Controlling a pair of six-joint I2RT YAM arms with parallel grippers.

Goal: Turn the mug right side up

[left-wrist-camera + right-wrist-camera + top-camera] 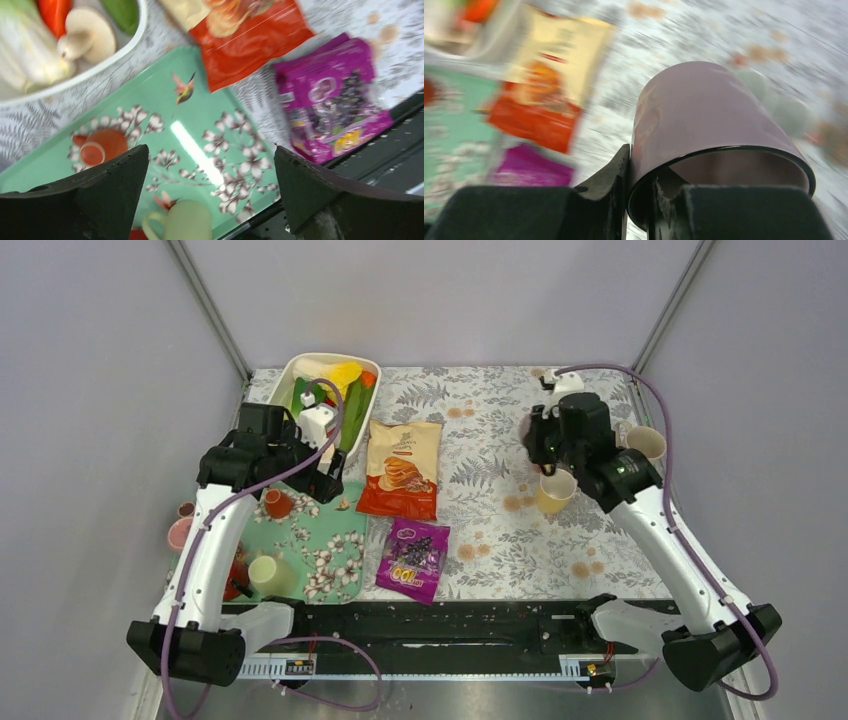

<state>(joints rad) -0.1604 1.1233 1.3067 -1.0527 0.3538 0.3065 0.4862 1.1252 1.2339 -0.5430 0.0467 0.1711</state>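
Note:
My right gripper (548,472) is shut on the rim of the mug (556,492) and holds it over the right half of the flowered tablecloth. In the right wrist view the mug (704,110) looks pale lilac with a dark rim. Its mouth faces the camera and its base points away. One finger is inside the mug and the other presses the outer wall, so the right gripper (638,160) pinches the wall. My left gripper (325,485) hangs open over the green tray (330,530) with nothing between its fingers (115,180).
On the tray (150,95) stand a cream mug (187,222) and a small orange cup (100,145). A white basin (300,368) of vegetables is at the back left. An orange snack bag (403,470) and a purple bag (413,558) lie mid-table. Another cream mug (648,443) sits far right.

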